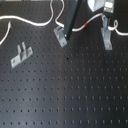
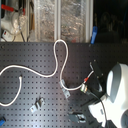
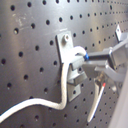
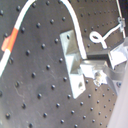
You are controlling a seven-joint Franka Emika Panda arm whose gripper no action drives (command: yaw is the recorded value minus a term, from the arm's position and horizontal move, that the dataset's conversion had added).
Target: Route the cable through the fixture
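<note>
The white cable (image 1: 35, 23) curves across the board and past the slanted grey clip (image 1: 61, 36). Its red tape band (image 1: 86, 24) sits just short of my gripper (image 1: 106, 22). The fixture (image 1: 106, 38), a narrow grey clip with a forked top, stands directly under the fingers. The gripper is shut on the cable right at the fork, and the cable carries on past it toward the first exterior view's right. In the first wrist view the cable (image 3: 61, 87) climbs beside the fixture (image 3: 66, 50) into the fingers (image 3: 97, 59). I cannot tell whether it lies between the prongs.
A wider two-post grey bracket (image 1: 21, 54) stands at the first exterior view's left. The cable's free end (image 2: 6, 102) lies at the second exterior view's left. Clear bins (image 2: 60, 20) line the board's far edge. The arm's white body (image 2: 117, 87) sits to the right of the fixture in the second exterior view.
</note>
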